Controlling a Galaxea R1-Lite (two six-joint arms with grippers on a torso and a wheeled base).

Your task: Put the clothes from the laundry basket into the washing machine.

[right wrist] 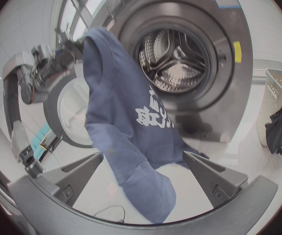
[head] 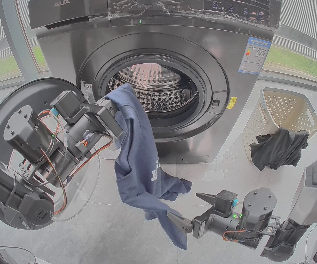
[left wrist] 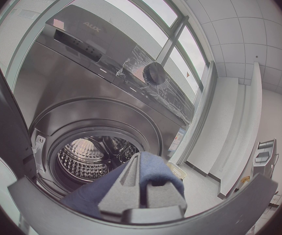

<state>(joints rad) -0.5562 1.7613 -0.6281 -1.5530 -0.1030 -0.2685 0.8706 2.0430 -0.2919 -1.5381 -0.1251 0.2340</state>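
Head view, item list, all places given from the washing machine (head: pixel 202 55).

1. Washing machine: front-loader, round door (head: pixel 30 92) swung fully open to the left in the head view; steel drum (head: pixel 151 81) exposed. Also seen in the left wrist view (left wrist: pixel 92 82) and the right wrist view (right wrist: pixel 212 66).

2. Left gripper (head: pixel 112 106): raised at the left edge of the machine's opening in the head view, level with the drum mouth. Fingers clenched on a fold of cloth; in the left wrist view (left wrist: pixel 144 180) the blue fabric is pinched between the closed fingers.

3. Blue T-shirt (head: pixel 140 154): gripped at its top by the left gripper. It hangs down in front of the machine's opening, outside the drum, white print facing out (right wrist: pixel 124 115). Its lower end trails low in front of the machine.

4. Right gripper (head: pixel 184 205): low in front of the machine, below the opening. Jaws spread wide, holding nothing. In the right wrist view (right wrist: pixel 141 159) the shirt's lower end hangs between the two fingers; contact cannot be told.

5. Laundry basket (head: pixel 286 107): pale, perforated, standing upright by the machine, on the right in the head view.

6. Dark garment (head: pixel 277 147): draped over the basket's rim, well apart from both grippers.
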